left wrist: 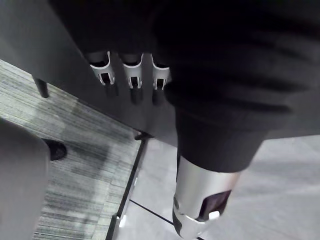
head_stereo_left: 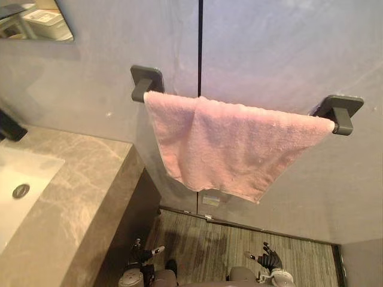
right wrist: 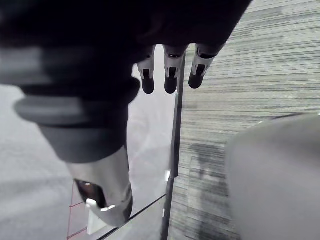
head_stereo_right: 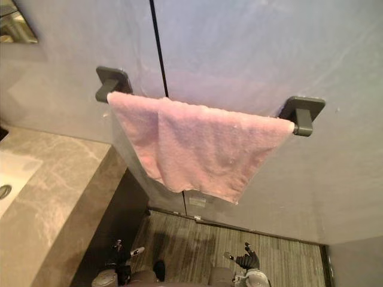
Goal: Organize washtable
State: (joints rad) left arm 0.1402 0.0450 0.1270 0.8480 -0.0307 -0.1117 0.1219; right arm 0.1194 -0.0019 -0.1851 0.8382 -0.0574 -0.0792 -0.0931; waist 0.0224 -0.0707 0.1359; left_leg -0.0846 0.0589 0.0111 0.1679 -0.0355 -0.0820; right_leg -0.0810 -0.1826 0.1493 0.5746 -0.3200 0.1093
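Note:
A pink towel (head_stereo_left: 227, 143) hangs draped over a dark wall bar between two dark mounts (head_stereo_left: 146, 81) (head_stereo_left: 339, 110), its lower edge sagging to a point at the right. Both hands hang low, far below the towel, over the striped floor. My left hand (head_stereo_left: 141, 255) is at the bottom left beside the counter's dark side; its fingers (left wrist: 131, 75) are relaxed and hold nothing. My right hand (head_stereo_left: 270, 260) is at the bottom right, its fingers (right wrist: 170, 70) also spread loosely with nothing in them.
A marble-look washtable counter (head_stereo_left: 78, 197) runs along the left, with a white basin (head_stereo_left: 24, 170), its drain (head_stereo_left: 21, 191) and a black faucet (head_stereo_left: 11, 127). A mirror corner (head_stereo_left: 33, 21) is at the top left. Grey wall panels stand behind the towel.

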